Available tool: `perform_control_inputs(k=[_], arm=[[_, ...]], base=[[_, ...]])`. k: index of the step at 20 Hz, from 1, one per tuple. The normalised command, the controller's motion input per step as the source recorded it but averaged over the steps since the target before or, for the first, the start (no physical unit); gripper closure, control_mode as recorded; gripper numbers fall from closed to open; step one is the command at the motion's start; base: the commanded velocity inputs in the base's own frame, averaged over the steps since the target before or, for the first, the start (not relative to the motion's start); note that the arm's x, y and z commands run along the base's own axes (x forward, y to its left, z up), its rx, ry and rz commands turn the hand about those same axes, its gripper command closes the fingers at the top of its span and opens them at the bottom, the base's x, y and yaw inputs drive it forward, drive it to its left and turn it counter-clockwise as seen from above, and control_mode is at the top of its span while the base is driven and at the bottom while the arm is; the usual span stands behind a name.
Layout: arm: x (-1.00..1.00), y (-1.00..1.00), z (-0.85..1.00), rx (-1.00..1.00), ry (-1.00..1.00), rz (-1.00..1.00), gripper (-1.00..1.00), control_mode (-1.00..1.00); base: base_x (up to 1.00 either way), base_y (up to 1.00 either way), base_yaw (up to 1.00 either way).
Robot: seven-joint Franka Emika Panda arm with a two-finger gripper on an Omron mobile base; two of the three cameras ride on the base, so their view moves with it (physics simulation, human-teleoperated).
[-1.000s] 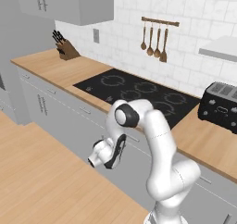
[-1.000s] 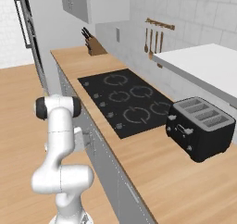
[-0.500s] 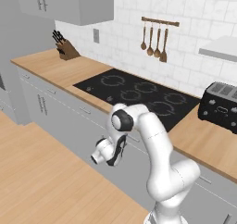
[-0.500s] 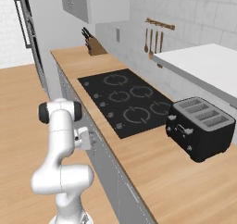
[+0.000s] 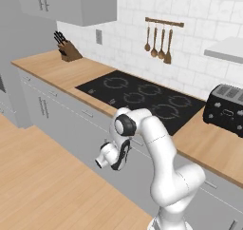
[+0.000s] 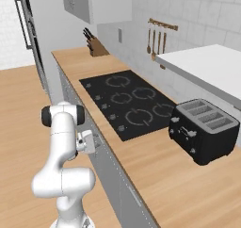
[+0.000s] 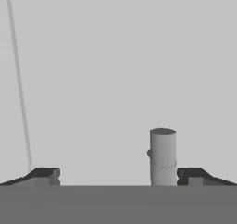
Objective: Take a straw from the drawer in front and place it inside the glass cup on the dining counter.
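My gripper [image 5: 124,155] hangs low in front of the wall counter, fingers pointing at the light-grey drawer [image 5: 136,160] front under the cooktop. It also shows in the right base view, gripper [image 6: 97,141] close against the cabinet face. In the hand view the gripper [image 7: 118,174] is open, and the drawer [image 7: 115,79] front lies flat ahead, shut. The end of its bar handle [image 7: 163,154] stands between the fingertips, close to the right fingertip [image 7: 190,174]. The straw is hidden. The glass cup and the dining counter are out of view.
A black cooktop [image 5: 142,97] sits in the wooden wall counter [image 5: 52,68] above the gripper. A dark toaster [image 6: 205,128] stands to the right, a knife block [image 5: 69,48] at the far left, and wooden utensils [image 5: 158,43] hang on the wall. Tall grey cupboard doors [image 5: 42,108] lie to the left above a wood floor [image 5: 42,186].
The arm has leaned in toward the cabinet face, bringing the hand closer to the drawer front. The gripper has stayed open.
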Motion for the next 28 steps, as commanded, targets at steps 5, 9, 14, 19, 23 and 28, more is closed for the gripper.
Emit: perform_control_inputs(k=[5, 9, 14, 19, 23, 28], arm=[[-0.03, -0.25, 0.02, 0.05, -0.10, 0.00, -1.00, -1.00], [-0.03, -0.23, 0.02, 0.07, -0.08, 0.00, -1.00, -1.00], [0.00, -0.26, 0.00, 0.07, -0.01, 0.00, -1.00, -1.00], [0.00, -0.26, 0.00, 0.09, 0.00, 0.02, 1.00, -1.00], [-0.05, -0.07, 0.00, 0.08, 0.00, 0.03, 1.00, -1.00], [-0.42, 0.12, 0.00, 0.04, 0.00, 0.05, 1.00, -1.00]], base=[[0.00, 0.00, 0.00], [0.00, 0.00, 0.00], [0.00, 0.00, 0.00], [0.00, 0.00, 0.00], [0.00, 0.00, 0.00], [0.00, 0.00, 0.00]])
